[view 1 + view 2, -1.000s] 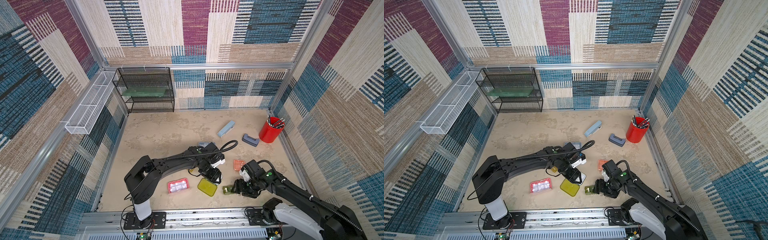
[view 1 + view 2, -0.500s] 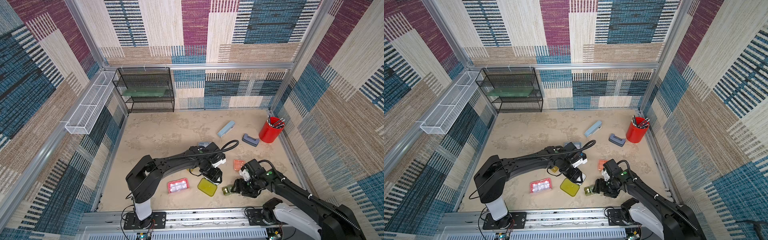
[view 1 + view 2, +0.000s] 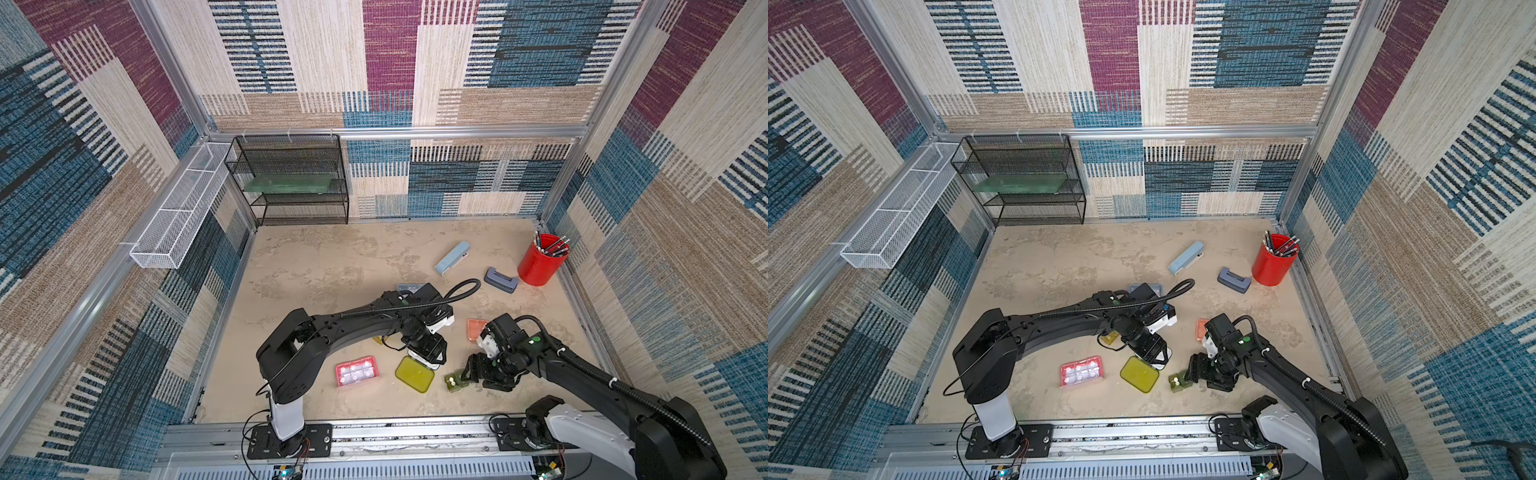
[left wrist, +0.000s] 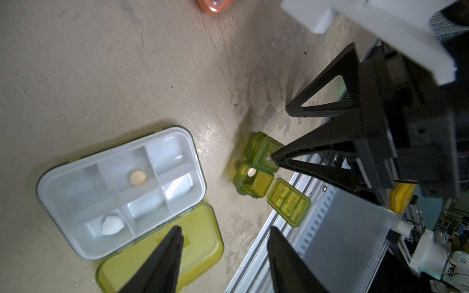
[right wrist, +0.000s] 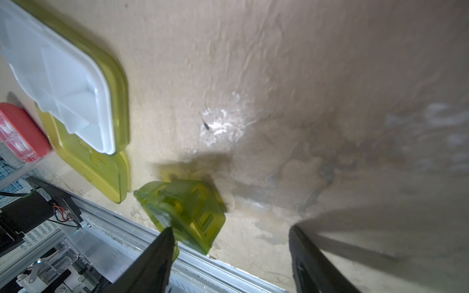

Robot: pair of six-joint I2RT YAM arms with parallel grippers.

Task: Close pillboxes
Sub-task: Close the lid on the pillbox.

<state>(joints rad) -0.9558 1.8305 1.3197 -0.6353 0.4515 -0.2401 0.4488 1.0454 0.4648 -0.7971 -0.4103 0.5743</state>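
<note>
Both stand wide and empty: the left end effector [image 4: 224,229] hovers over the yellow-green pillbox [image 4: 200,228], which lies fully open. The right end effector [image 5: 231,228] works just beside it, one fingertip on the dark green pillbox [image 4: 256,172]. That box has one flap shut and one open, so most of the closing looks undone.

The small pillbox [image 3: 453,381] lies right of the tray pillbox [image 3: 414,374]; the pen cup [image 3: 541,266] stands far behind.

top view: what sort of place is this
Probably a robot test cell: patterned wall panels on an aluminium frame, left arm and right arm bolted to a rail, a red pen cup as prop.
</note>
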